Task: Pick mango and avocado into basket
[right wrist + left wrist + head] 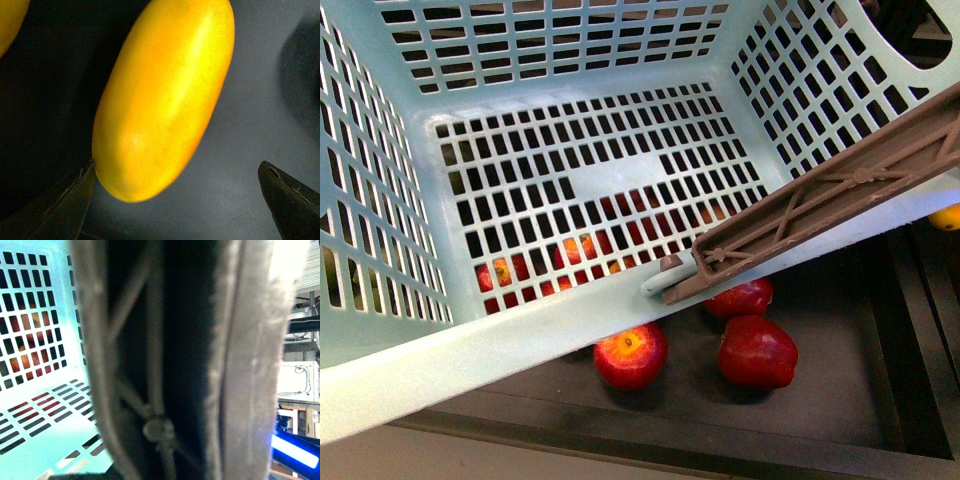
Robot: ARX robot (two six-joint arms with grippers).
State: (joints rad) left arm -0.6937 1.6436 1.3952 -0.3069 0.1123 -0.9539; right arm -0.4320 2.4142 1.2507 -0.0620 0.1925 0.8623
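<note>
The light teal lattice-walled plastic basket (470, 360) looks smooth with a faint satin sheen, and its grey-brown ribbed plastic handle (840, 195) is duller. The oblong yellow-orange mango (165, 100) has smooth, softly shiny skin. The round red apples (757, 350) gleam glossy on a matt dark tray floor (830, 370).

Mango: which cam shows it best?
Right wrist view: the mango fills the frame, sharp, lying on a dark surface near the open right gripper. Front view shows only a yellow sliver at the right edge, unidentifiable. Left wrist view shows none, just the basket and its handle.
</note>
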